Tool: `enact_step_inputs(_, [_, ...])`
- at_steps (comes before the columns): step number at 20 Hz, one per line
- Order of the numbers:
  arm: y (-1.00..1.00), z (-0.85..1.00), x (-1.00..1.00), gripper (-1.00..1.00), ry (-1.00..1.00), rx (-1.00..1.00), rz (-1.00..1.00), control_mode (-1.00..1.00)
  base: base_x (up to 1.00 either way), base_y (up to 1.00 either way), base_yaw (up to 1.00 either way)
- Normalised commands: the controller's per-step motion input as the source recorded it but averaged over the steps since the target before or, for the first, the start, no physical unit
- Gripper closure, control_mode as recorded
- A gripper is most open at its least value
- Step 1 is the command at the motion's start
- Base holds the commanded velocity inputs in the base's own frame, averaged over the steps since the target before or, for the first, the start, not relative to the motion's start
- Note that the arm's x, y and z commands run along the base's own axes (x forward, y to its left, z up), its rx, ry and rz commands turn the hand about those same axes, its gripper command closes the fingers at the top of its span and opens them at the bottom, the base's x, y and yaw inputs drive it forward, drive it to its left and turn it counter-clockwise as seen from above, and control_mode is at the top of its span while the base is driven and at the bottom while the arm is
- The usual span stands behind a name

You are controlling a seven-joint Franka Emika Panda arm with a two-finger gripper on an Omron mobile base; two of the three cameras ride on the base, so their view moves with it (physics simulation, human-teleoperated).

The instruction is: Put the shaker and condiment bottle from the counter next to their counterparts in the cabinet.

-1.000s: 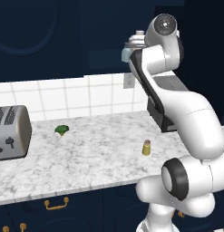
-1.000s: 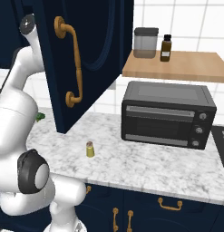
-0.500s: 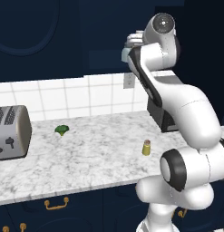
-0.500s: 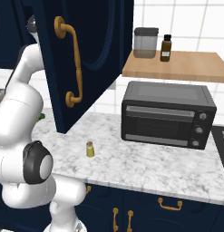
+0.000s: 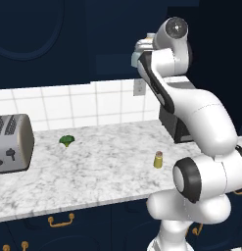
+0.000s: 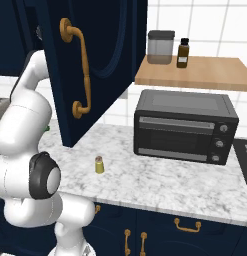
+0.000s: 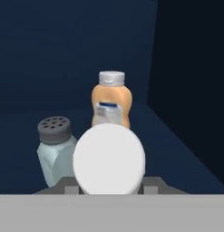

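My gripper (image 7: 109, 187) is shut on the condiment bottle (image 7: 109, 159), whose round pale end faces the hand camera. Past it, on the cabinet (image 7: 177, 149) shelf, stand the counterparts: a wider orange bottle (image 7: 111, 103) with a white label and a pale shaker (image 7: 54, 147) with a dark cap. The held bottle sits in front of the orange bottle, to the right of the shaker. In the left base view the gripper (image 5: 140, 52) is raised high at the dark cabinet. The small yellow-green shaker (image 5: 158, 160) (image 6: 99, 164) stands upright on the counter (image 5: 93, 169) (image 6: 170, 177).
The open navy cabinet door (image 6: 95, 65) with a brass handle hangs beside the arm. A black toaster oven (image 6: 182, 125) stands at the right and a toaster (image 5: 12, 142) at the left. Broccoli (image 5: 66, 140) lies near the wall. A wooden shelf (image 6: 195, 72) carries jars.
The hand has eased slightly to the left at the cabinet with the bottle still in it. The shaker on the counter has not moved.
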Motion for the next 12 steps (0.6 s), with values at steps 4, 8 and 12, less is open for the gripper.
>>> enact_step_inputs(4, [0.00, -0.15, 0.17, 1.00, 0.00, 0.00, 0.05, -1.00, 0.00, 0.00, 0.00])
enact_step_inputs(8, [0.00, -0.13, 0.18, 1.00, 0.00, 0.00, 0.05, -1.00, 0.00, 0.00, 0.00])
enact_step_inputs(12, [0.00, -0.20, 0.19, 1.00, 0.00, 0.00, 0.05, -1.00, 0.00, 0.00, 0.00])
